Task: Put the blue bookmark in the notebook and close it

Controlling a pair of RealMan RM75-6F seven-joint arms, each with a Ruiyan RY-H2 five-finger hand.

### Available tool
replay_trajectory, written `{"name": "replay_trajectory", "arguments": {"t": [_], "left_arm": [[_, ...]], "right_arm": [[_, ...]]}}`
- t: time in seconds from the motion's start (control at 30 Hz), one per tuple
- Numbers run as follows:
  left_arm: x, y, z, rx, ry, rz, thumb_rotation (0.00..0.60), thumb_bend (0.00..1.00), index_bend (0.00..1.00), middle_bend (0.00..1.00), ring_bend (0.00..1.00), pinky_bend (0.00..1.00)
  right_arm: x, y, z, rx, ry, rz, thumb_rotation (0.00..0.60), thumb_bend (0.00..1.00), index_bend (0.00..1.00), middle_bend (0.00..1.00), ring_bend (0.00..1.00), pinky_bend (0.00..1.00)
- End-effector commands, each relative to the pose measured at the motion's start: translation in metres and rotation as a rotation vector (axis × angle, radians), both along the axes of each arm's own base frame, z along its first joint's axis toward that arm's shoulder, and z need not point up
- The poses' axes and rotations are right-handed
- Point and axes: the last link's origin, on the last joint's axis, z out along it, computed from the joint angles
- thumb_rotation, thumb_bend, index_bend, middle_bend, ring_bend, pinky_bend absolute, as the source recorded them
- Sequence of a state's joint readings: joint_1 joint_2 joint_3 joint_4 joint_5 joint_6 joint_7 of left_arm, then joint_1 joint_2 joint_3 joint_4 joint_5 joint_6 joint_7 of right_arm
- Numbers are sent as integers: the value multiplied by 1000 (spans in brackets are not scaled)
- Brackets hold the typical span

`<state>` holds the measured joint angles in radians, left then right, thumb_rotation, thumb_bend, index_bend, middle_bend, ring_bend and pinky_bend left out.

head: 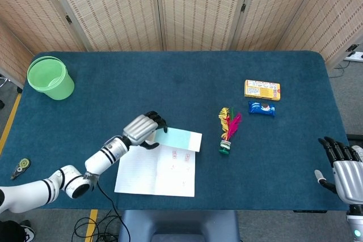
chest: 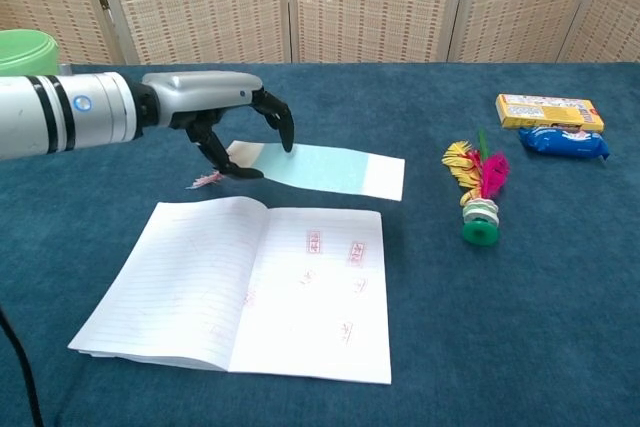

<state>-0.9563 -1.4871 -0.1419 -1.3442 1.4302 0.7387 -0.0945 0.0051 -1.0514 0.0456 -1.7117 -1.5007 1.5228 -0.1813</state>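
My left hand (head: 145,128) (chest: 232,122) pinches the left end of the blue bookmark (head: 182,139) (chest: 335,168), a pale blue strip with a white tip and a pink tassel (chest: 206,180). The strip hangs lifted in the air over the top edge of the open notebook (head: 157,172) (chest: 250,287), which lies flat with white lined pages and small red marks on its right page. My right hand (head: 342,165) rests open at the table's right front corner, far from both, and shows only in the head view.
A green bucket (head: 50,77) stands at the back left. A feathered shuttlecock (head: 228,130) (chest: 478,195) lies right of the notebook. A yellow box (head: 262,89) and a blue snack packet (head: 261,108) sit further right. Folding screens back the blue table (head: 187,77).
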Motion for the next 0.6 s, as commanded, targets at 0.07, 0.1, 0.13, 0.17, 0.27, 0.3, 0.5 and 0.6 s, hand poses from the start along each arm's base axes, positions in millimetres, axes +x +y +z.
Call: {"name": "replay_trajectory", "arguments": {"t": [0.07,0.1,0.13,0.17,0.27,0.3,0.5,0.6], "left_arm": [[4,-24,0,-69,2,-95,600,355,393,461,234,162],[5,-26,-1,-77,3,-106,600,355,393,461,234,162],[5,-27,-1,-78,3,-109,600,356,394,461,234,162],[5,-28,-1,-82,3,-114,600,356,394,462,234,162],[11,-42,-9,-135,20,-181,600,357,396,463,234,162],[13,-47,-12,-153,28,-204,600,357,397,463,234,162],[17,-55,-23,-188,49,-288,600,358,397,463,234,162],[18,-57,-27,-196,58,-315,600,357,397,463,234,162]], "right_arm": [[1,1,0,-1,1,2,600,206,137,132,180,217],[1,1,0,-1,1,2,600,206,137,132,180,217],[1,1,0,-1,1,2,600,206,137,132,180,217],[1,1,0,-1,1,2,600,205,137,132,180,217],[1,2,-2,2,-3,-1,600,206,137,132,180,217],[1,3,-2,2,-4,-1,600,206,137,132,180,217],[1,4,-2,-3,-4,-3,600,206,137,132,180,217],[1,5,-2,-4,-4,-6,600,206,137,132,180,217]]}}
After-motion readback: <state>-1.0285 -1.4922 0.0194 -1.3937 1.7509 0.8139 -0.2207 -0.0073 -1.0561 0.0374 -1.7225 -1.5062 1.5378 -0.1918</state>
